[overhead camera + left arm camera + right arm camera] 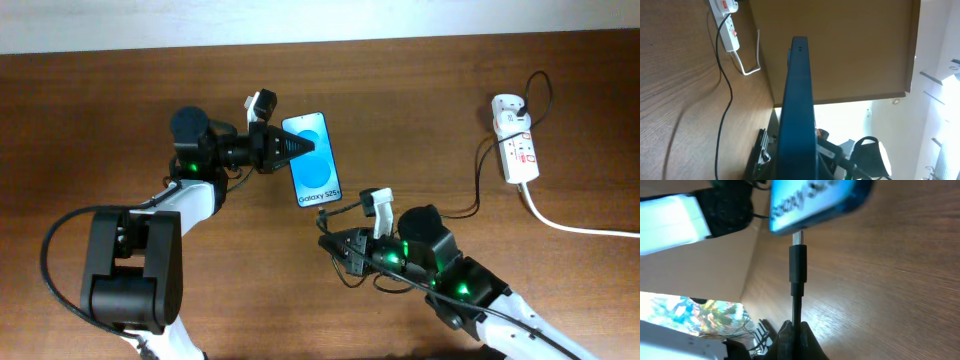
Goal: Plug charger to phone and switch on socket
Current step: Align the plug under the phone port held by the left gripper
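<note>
Bottom centre, the right hand (796,332) pinches the thin black charger cable (797,270), tip meeting the slim blue-screened phone (815,200) pinched by the left hand (298,148). Plugging seems underway: next, push straight in. The white red-marked power strip (516,150) waits upper right.

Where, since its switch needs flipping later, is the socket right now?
In the overhead view the socket lies far right, near the back, well away from the phone, its thick white cord trailing off the right edge.

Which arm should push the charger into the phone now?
Right. The right fingers pinch the charger behind its connector, tip lined up at the phone's bottom edge. The left fingers are occupied holding the phone.
</note>
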You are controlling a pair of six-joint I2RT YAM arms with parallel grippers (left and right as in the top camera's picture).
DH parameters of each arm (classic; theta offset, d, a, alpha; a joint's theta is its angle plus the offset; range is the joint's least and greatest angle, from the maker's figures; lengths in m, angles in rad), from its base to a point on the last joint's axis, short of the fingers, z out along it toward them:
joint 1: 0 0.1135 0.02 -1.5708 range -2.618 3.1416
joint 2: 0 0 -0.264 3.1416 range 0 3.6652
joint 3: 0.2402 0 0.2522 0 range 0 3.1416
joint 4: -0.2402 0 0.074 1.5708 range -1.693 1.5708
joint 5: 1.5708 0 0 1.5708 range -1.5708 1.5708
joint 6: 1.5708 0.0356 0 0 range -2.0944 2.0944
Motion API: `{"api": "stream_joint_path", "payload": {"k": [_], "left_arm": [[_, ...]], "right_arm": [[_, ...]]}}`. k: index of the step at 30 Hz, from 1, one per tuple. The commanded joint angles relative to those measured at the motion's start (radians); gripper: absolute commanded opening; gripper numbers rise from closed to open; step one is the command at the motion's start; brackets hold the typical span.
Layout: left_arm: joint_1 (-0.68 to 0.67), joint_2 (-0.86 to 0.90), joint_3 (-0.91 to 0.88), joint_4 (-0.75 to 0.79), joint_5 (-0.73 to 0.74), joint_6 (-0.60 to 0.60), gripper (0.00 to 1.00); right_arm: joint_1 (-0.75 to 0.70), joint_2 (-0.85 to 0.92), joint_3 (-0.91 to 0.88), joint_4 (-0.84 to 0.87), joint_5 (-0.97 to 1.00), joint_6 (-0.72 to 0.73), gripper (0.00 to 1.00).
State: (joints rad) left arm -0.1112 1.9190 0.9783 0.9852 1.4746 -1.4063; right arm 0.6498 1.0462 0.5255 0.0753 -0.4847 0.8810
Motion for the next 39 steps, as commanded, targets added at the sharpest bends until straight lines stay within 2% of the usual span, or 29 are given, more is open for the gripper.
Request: {"api": "stream_joint_path", "payload": {"k": [1,18,21,39], "left_arm": [[0.003,0.0,0.017,0.01,0.007,0.021,0.0],[0.002,0.0,0.017,0.009,0.029,0.004,0.0],[0.002,0.0,0.017,0.01,0.022,-0.029,0.0],[-0.004,0.0,0.017,0.009,-0.024,-0.035,0.0]], "right_arm": [[0.005,-0.021,0.016,-0.013,-0.009,-0.017,0.04],[0.005,-0.019,0.016,-0.014,0.037,-0.016,0.04],[0.005,-0.019,0.016,-0.011,0.037,-0.015,0.04],[0.005,0.018,0.016,0.01,0.036,0.023,0.04]]}}
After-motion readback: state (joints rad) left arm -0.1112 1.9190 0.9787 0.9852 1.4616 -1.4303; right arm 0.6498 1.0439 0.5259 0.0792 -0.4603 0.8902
